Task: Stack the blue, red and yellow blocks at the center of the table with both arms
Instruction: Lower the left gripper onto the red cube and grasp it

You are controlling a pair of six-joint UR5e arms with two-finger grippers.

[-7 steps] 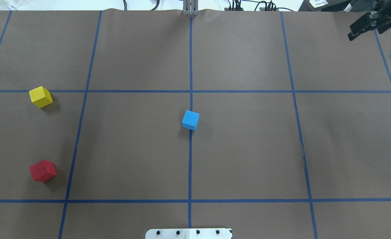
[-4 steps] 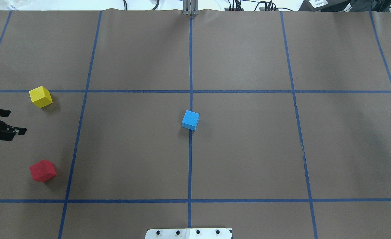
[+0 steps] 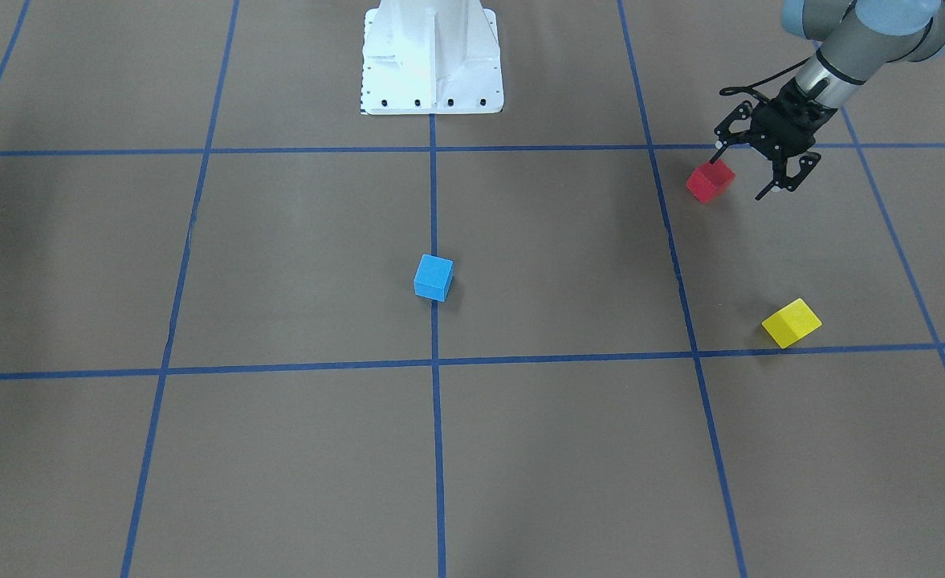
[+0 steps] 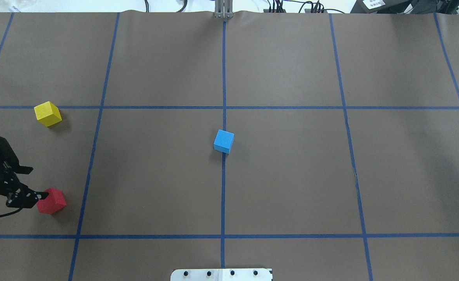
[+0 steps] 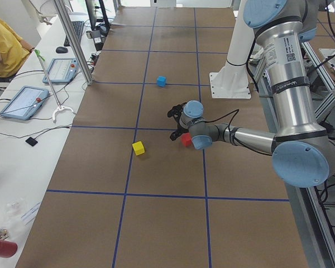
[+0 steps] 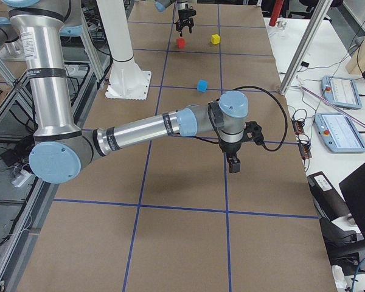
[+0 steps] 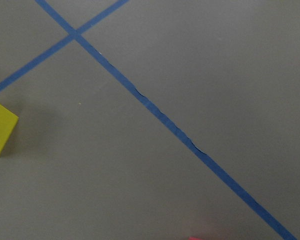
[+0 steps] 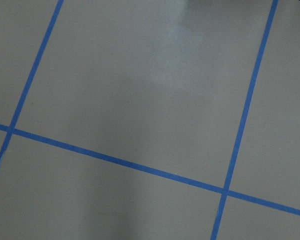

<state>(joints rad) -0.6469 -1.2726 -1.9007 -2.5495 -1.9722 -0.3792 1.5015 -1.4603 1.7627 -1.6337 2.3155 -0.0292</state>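
Closest to the robot, you have its white base plate (image 4: 221,274) at the near edge of the desk (image 4: 291,187). One grid row out, toward the robot's left end, the red block (image 4: 53,201) sits flat on the brown paper, with the left tool (image 4: 31,182) right beside it. Its fingers (image 4: 24,169) are spread wide and pinch nothing. In the overhead view one fingertip overlaps the block's outer edge, and the front-facing view shows the block just off to the side of the gap. You cannot tell from either view whether that tip touches the block.

Farther out, the blue block (image 4: 224,141) rests at the middle of the desk, on the centre strip of the blue tape lines (image 4: 223,195) and well apart from the other two blocks.

Farther out again, back at the left end, the yellow block (image 4: 48,113) lies just on the robot's side of a cross line of tape. It is turned at an angle to the grid. The left wrist camera catches it at its left edge.

The right tool (image 6: 234,163) shows only in the side view from the robot's right, hanging over the desk on its long arm. You can tell there that its fingers are apart.
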